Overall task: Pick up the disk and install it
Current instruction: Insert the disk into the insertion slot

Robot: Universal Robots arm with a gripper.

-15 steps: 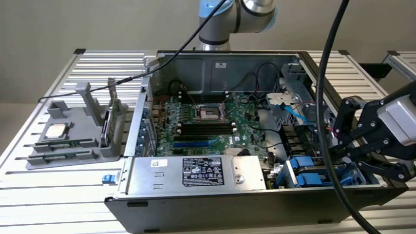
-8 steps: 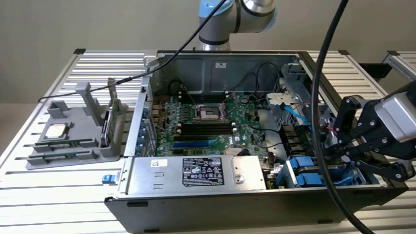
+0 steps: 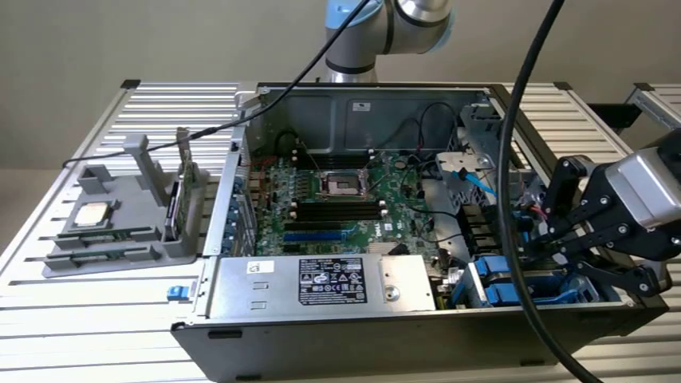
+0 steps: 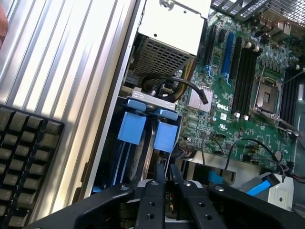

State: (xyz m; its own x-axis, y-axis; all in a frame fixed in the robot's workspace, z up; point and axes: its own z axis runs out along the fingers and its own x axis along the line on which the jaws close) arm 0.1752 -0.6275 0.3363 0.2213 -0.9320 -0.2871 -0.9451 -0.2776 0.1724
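Note:
The disk's blue plastic carrier (image 4: 167,136) sits slotted in the drive bay at the case's front corner, beside a second blue carrier end (image 4: 131,128). In the exterior view the blue carriers (image 3: 498,279) lie low at the exterior view's right, with silver-grey metal beside them. My gripper (image 4: 166,175) hangs just over the bay. Its two black fingers (image 4: 159,174) stand close together, almost shut, most likely with something thin between them. In the exterior view the gripper (image 3: 545,243) reaches in from the exterior view's right, above the bay.
The open computer case (image 3: 352,112) holds a green motherboard (image 3: 340,199) and a silver power supply (image 3: 319,283). A thick black cable (image 3: 521,159) crosses in front. A grey fixture (image 3: 117,239) at the exterior view's left carries a silver chip (image 3: 91,214) and a dark card (image 3: 175,203). A keyboard (image 4: 24,162) lies outside the case.

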